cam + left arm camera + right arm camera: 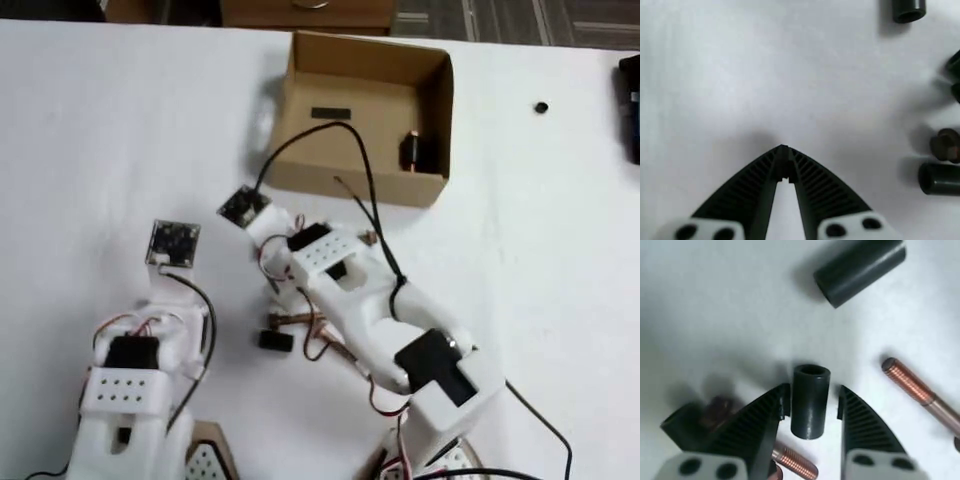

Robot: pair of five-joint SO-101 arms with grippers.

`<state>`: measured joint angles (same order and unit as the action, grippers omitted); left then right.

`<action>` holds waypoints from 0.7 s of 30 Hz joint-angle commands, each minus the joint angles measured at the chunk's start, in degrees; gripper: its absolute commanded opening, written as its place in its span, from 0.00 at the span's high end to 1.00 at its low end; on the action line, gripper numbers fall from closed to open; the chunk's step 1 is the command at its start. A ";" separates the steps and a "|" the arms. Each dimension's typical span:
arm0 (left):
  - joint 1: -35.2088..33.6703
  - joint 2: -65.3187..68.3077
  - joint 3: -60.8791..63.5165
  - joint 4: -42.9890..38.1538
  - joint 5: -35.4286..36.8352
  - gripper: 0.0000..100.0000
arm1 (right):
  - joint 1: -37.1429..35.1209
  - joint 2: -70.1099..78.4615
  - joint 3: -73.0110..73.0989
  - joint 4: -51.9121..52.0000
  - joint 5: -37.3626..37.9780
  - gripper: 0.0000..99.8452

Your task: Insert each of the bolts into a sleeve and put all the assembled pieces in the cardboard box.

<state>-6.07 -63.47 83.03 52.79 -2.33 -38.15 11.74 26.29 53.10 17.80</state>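
In the right wrist view my right gripper (813, 401) is open, its fingers on either side of a short black sleeve (810, 385) lying on the white table. A second black sleeve (860, 267) lies farther off. One copper bolt (920, 390) rests beside the gripper, another bolt (796, 463) pokes out under one finger, and a dark piece with a brown bolt head (695, 422) sits by the other side. My left gripper (784, 151) is shut and holds nothing, over bare table. The cardboard box (300, 110) holds one assembled piece (411, 150).
More sleeves (908, 7) (940, 177) and a bolt head (945, 145) lie off to one side of the left gripper. A sleeve (276, 340) lies near the right arm (350, 290). A small black object (540, 106) sits at the far right. The left arm (130, 380) stands at lower left.
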 commanded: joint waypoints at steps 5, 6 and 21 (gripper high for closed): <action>-0.35 -0.09 -0.13 -0.88 0.18 0.98 | 0.84 0.75 -0.88 0.13 0.35 0.98; -0.35 -0.09 -0.13 -0.88 0.18 0.98 | 0.84 0.66 -0.88 0.13 0.26 0.98; -0.44 0.26 -9.01 3.96 -1.41 0.98 | 11.82 -29.49 -0.88 3.82 -3.52 0.98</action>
<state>-6.07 -63.47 80.48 55.16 -2.33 -30.68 -6.11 26.20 55.21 15.43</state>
